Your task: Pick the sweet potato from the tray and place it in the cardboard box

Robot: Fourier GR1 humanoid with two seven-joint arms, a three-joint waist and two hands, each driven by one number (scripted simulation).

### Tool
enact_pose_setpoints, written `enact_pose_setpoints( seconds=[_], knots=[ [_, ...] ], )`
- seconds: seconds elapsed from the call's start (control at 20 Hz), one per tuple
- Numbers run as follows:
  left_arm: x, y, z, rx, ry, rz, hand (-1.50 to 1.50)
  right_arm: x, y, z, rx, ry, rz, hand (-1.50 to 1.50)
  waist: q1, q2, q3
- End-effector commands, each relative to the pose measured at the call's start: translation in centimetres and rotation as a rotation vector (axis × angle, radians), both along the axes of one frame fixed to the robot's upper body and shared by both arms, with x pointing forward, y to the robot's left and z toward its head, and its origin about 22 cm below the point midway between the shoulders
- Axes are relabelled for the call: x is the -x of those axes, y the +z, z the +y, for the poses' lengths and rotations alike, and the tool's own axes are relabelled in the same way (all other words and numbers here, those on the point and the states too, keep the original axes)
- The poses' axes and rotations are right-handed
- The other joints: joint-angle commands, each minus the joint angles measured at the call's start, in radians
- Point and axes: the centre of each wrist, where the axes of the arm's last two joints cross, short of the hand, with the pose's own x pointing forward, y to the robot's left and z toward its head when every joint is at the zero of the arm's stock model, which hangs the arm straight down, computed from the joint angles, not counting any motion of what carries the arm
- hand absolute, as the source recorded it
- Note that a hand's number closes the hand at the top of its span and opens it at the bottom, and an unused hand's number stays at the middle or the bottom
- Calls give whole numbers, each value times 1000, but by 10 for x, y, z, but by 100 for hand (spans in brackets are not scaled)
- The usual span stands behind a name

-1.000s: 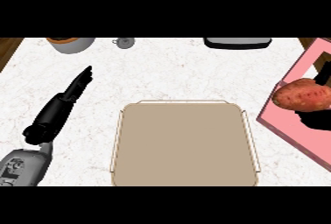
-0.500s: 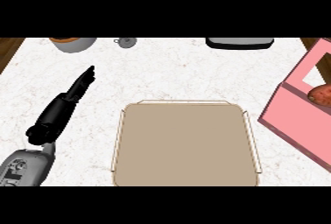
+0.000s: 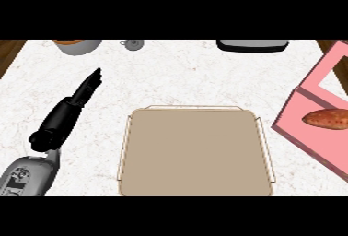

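A brown-orange sweet potato [image 3: 327, 118] lies inside the pink box [image 3: 316, 143] at the right edge of the head view. Part of the box runs out of the picture. The tan tray [image 3: 194, 152] sits in the middle of the white counter with nothing on it. At the left, my left hand [image 3: 66, 112] rests open with straight fingers [image 3: 89, 84] pointing up and away, well apart from the tray and the box. My right hand does not show.
Along the counter's far edge stand a grey bowl [image 3: 77, 45], a small grey round object [image 3: 132, 44] and a dark flat appliance [image 3: 253, 44]. The box's raised lid [image 3: 333, 64] stands at the upper right.
A second ago the sweet potato was above the box's left wall with dark fingers around it. It now lies lower inside the box, and those fingers are gone. The left hand has not moved.
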Motion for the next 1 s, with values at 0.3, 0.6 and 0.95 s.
enact_pose_setpoints(
  seconds=[0.3, 0.6, 0.95],
  knots=[
    [6, -1, 15, -2, 23, 6, 0, -4, -5, -18, -521, 157, -318, -150, -28, -10, 1],
    [5, -7, 6, -15, 24, -1, 0, -18, -34, -39, -1068, -87, -411, -150, -16, -3, -1],
    [3, -4, 0, 4, -2, 1, 0, 7, -8, -99, -1144, -271, -546, -150, -1, 2, 1]
  ],
)
